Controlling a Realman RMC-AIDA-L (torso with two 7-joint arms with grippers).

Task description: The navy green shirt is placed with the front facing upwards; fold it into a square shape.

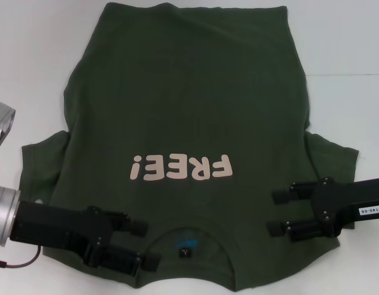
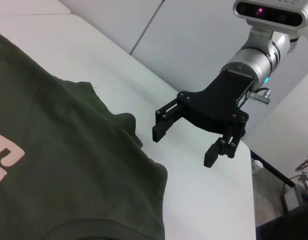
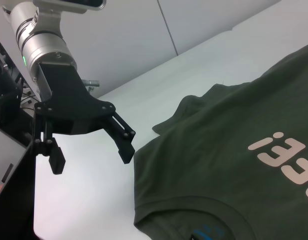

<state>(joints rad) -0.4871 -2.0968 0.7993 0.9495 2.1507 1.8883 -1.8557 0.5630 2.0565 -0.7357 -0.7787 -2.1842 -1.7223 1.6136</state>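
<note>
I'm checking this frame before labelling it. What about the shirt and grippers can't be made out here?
- Blue label: text too small.

Bottom edge of the head view falls just past the navy green shirt's collar, so the shoulders' front edge is in view. The small blue label (image 1: 185, 244) inside the neck is too tiny to read. Both arms run out of frame at the sides.
</note>
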